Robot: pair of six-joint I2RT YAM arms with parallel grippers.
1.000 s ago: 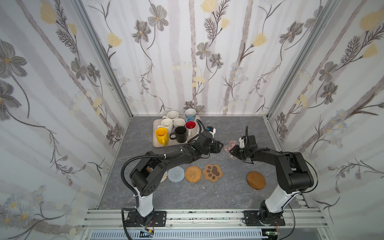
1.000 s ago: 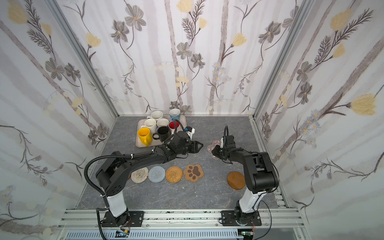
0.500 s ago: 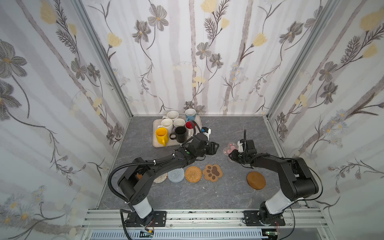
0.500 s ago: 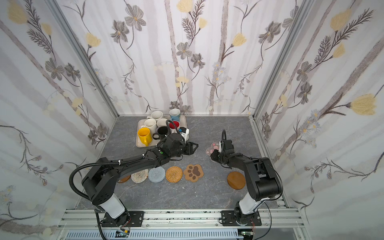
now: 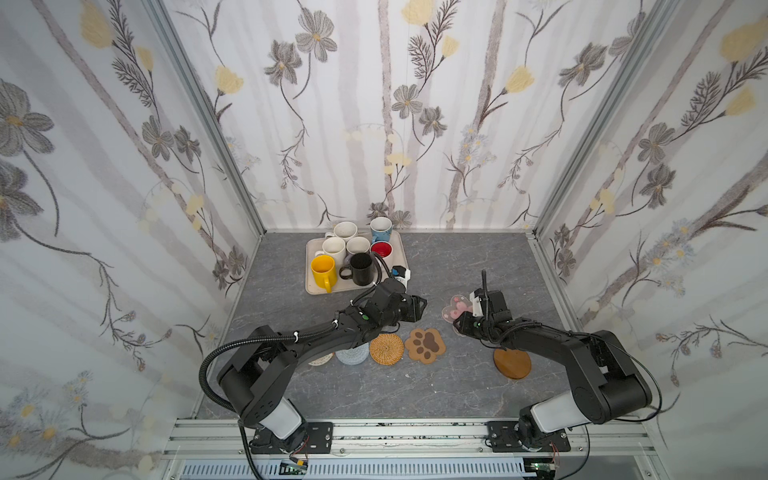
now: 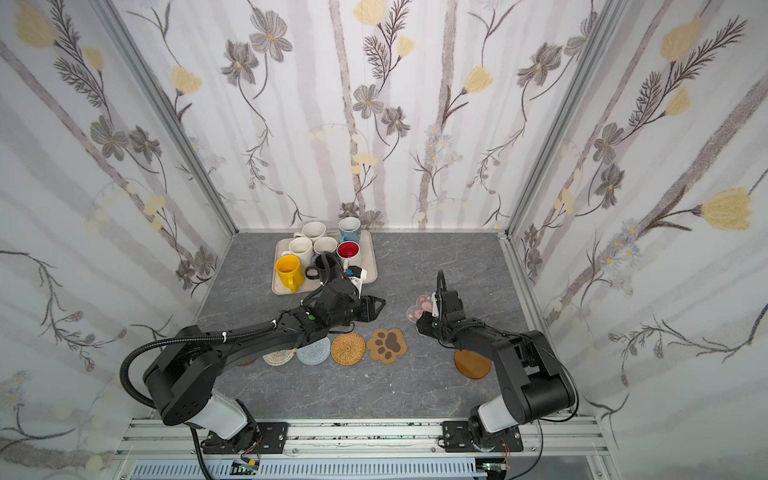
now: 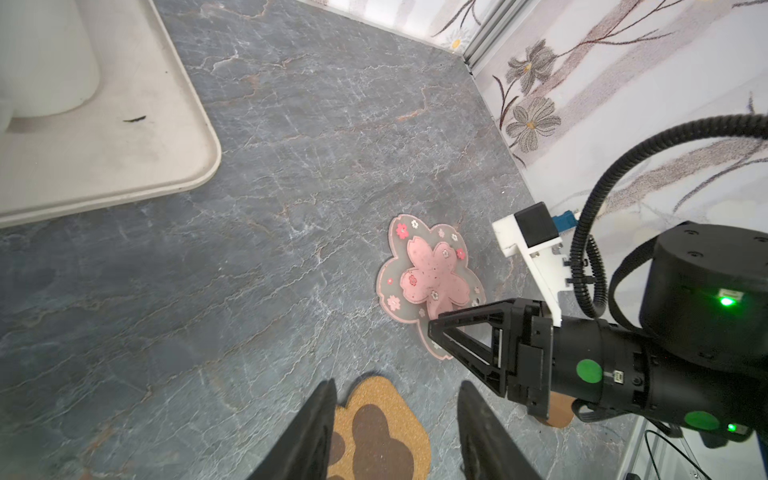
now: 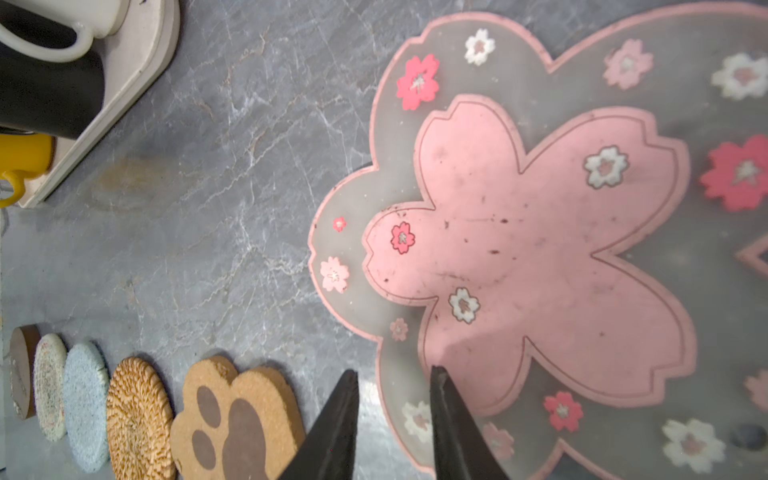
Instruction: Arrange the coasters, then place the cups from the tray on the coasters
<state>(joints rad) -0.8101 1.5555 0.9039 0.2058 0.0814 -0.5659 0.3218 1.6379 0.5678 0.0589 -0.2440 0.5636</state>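
Several cups, among them a yellow one (image 5: 322, 268) and a black one (image 5: 360, 268), stand on the cream tray (image 5: 309, 286) at the back. A row of coasters lies near the front: beige woven (image 5: 322, 359), blue crochet (image 5: 353, 356), rattan (image 5: 386, 349) and paw (image 5: 426, 344). A wooden disc (image 5: 512, 363) lies apart to the right. The pink blossom coaster (image 5: 455, 309) lies flat behind the paw. My right gripper (image 8: 392, 372) is narrowly open, its jaws straddling the blossom coaster's (image 8: 536, 257) rim. My left gripper (image 7: 397, 386) hovers open and empty above the paw coaster (image 7: 382, 428).
The left arm crosses above the left end of the coaster row and hides part of it; another wooden disc (image 8: 23, 370) shows at that end. Flowered walls close in the grey stone-look floor (image 5: 449, 386) on three sides, with a metal rail along the front.
My left gripper has drawn back from the middle toward the coaster row and opened slightly. My right gripper has shifted to the blossom coaster's near rim, its jaws narrowing a little.
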